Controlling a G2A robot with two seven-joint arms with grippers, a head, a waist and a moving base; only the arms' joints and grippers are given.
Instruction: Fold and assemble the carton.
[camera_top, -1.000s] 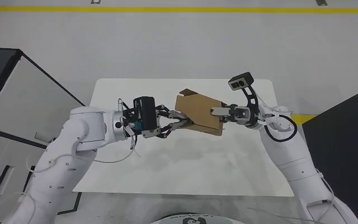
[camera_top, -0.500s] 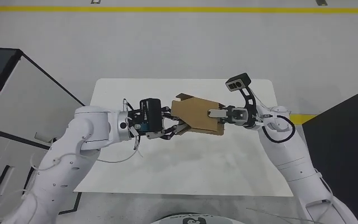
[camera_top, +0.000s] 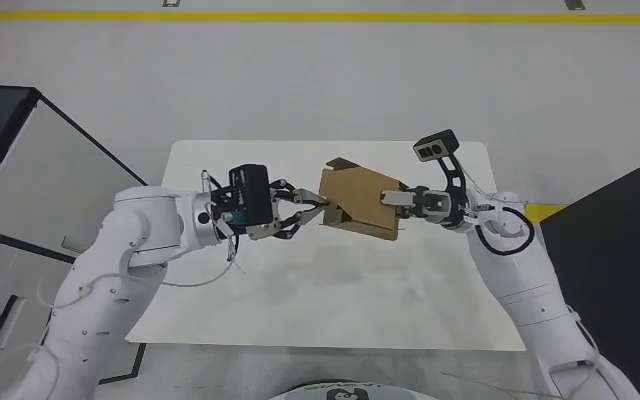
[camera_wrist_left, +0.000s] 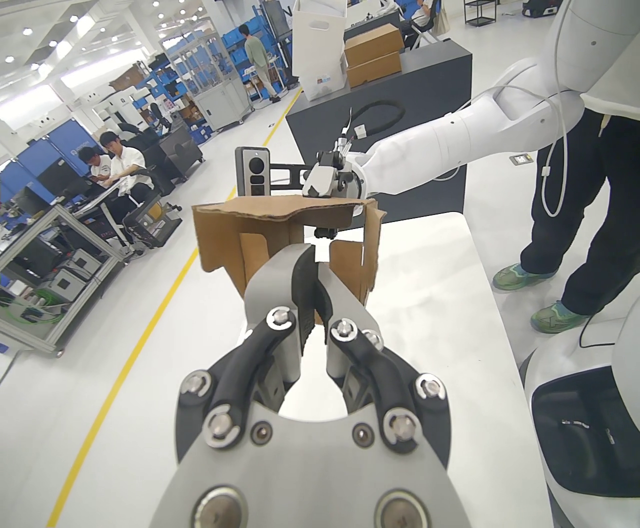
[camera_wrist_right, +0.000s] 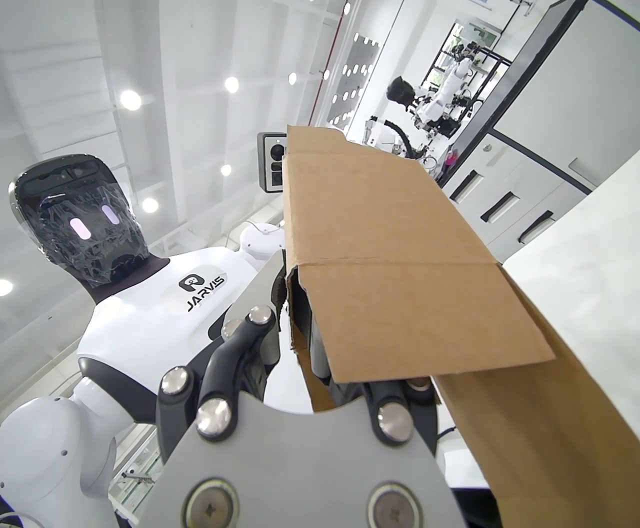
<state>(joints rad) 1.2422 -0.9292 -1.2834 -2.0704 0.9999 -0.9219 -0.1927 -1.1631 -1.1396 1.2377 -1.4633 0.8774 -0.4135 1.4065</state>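
Plain brown carton, white table

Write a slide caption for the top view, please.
Right gripper holds a half-folded carton over the table; left gripper points at its open end.

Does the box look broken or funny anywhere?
Yes. The box has a ragged, torn-looking top edge, not a straight one, and it looks lopsided, not squared up. The right hand holds it tilted over the table.

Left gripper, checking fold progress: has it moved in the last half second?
Yes. In the top view the left gripper has drawn back toward the table's left edge, to the carton's end.
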